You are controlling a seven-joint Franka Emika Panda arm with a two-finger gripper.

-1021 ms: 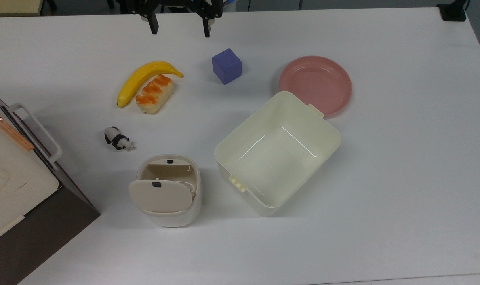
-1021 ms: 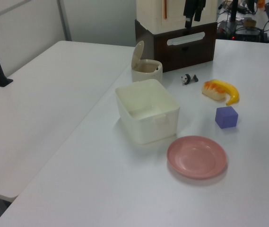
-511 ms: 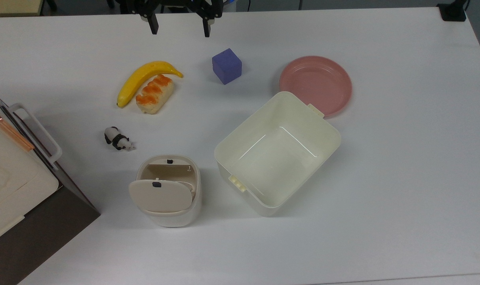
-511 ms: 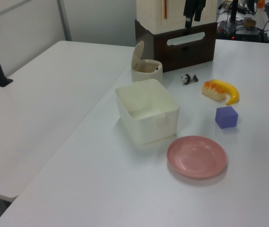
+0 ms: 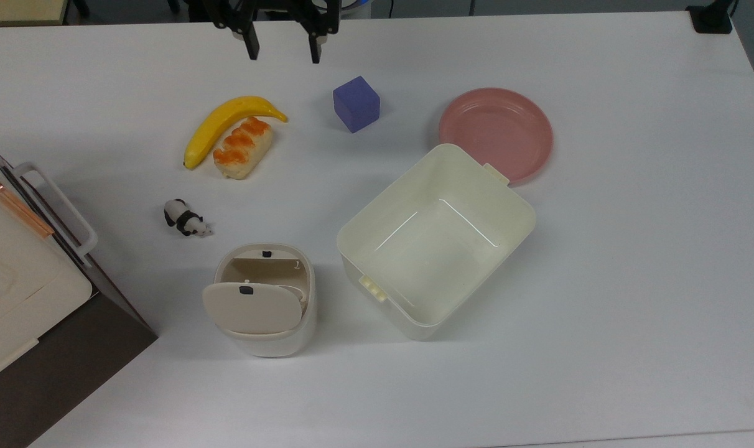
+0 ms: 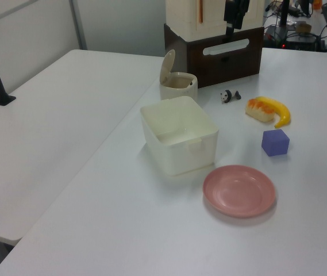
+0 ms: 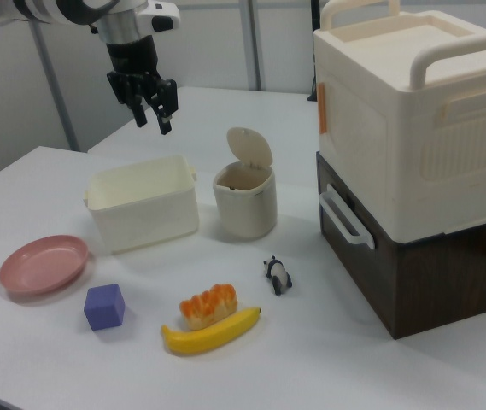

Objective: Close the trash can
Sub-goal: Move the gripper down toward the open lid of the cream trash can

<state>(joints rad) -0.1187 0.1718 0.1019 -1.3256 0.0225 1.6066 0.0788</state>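
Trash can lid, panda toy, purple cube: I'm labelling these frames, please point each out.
trash can lid (image 5: pixel 252 306), top view, flat raised beige face.
panda toy (image 7: pixel 276 275), right view, its body.
purple cube (image 6: pixel 275 142), left view, front face.

The fingers (image 5: pixel 251 48) of the gripper (image 5: pixel 283 53) are now set closer together and lower in the top view.

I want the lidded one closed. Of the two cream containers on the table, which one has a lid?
The trash can, the smaller rounded one, with its hinged lid standing open. The larger rectangular tub beside it has no lid.
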